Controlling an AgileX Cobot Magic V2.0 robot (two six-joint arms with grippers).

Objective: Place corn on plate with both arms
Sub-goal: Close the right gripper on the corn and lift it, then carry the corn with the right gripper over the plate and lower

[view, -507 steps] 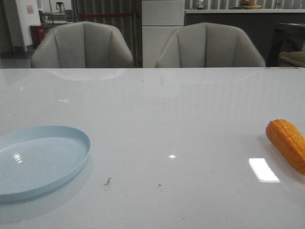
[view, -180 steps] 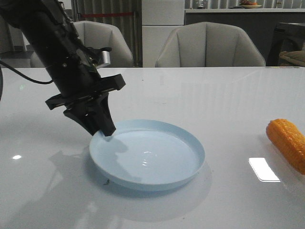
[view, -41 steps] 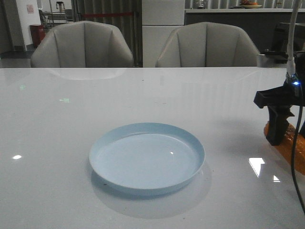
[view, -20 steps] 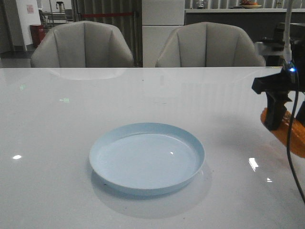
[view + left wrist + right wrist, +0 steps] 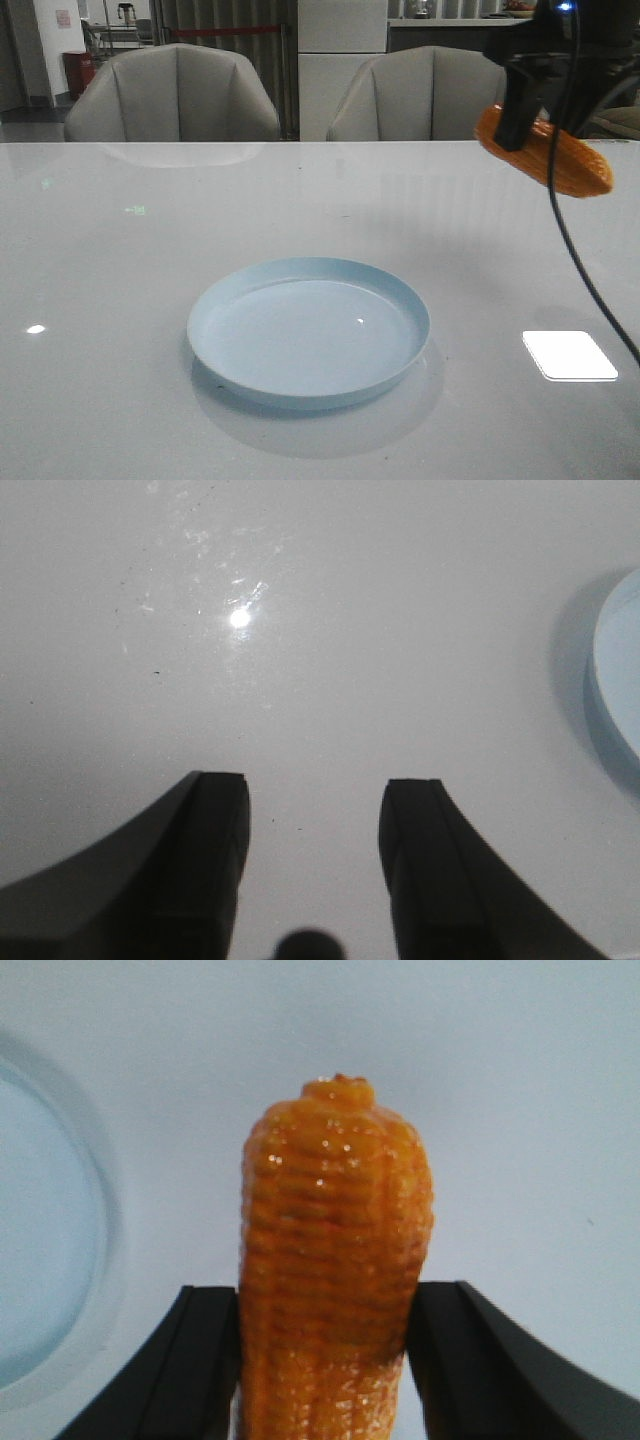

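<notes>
Corn (image 5: 545, 152): orange cob, glossy, rows of bumpy kernels; hanging in the air over the far right part of the counter, tilted, its tapered end pointing down toward the right. Not touching the counter.
Corn, right wrist view (image 5: 335, 1260): sitting between the two dark fingers, both pressing against its sides; the narrow tip is sticking out past the fingertips.
Right gripper (image 5: 522, 108): clamping the corn near its thicker end; black body reaching in from the upper right corner of the front view, a dark cable trailing down along the right edge.
Left gripper (image 5: 315, 825): showing only in the left wrist view; fingers standing apart, nothing between them, bare counter beneath.
Plate (image 5: 309, 330): round, pale blue, shallow, low raised rim; lying flat on the counter near the middle of the front view, nothing on it. Well apart from the corn, lower and to the left of it.
Plate, wrist views: an arc of the rim is showing at the edge of the left wrist view (image 5: 612, 675); part of it is also showing beside the corn in the right wrist view (image 5: 45, 1240).
Counter (image 5: 150, 260): white, glossy, reflecting a bright rectangle of light at the near right.
Background: two grey chairs (image 5: 172, 95) standing behind the far edge of the counter.
</notes>
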